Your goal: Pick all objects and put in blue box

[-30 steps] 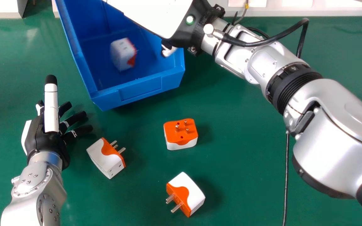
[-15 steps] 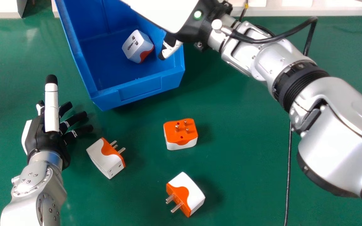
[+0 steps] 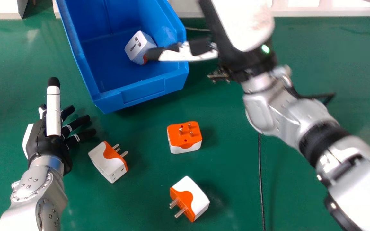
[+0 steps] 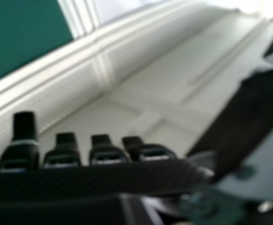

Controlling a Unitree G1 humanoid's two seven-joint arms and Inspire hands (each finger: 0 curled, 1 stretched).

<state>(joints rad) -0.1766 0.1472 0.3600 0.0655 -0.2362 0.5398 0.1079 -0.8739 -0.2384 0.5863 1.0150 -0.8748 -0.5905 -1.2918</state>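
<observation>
Head view: the right hand (image 3: pixel 236 25) was out by the blue box (image 3: pixel 143 91), one straight digit poking over the rim, its tip overlapping the white-and-orange travel adapter (image 3: pixel 136 46) inside. Couldn't tell if they touched. Three more adapters (image 3: pixel 185 138) sat on the worktop (image 3: pixel 133 205), in front of the box. The left hand (image 3: pixel 47 141) was pretty much open and empty, just beside the nearest one. Right hand view: the right hand (image 4: pixel 94 178) had its fingers (image 4: pixel 24 129) open, gripping nothing, pale panelling beyond.
</observation>
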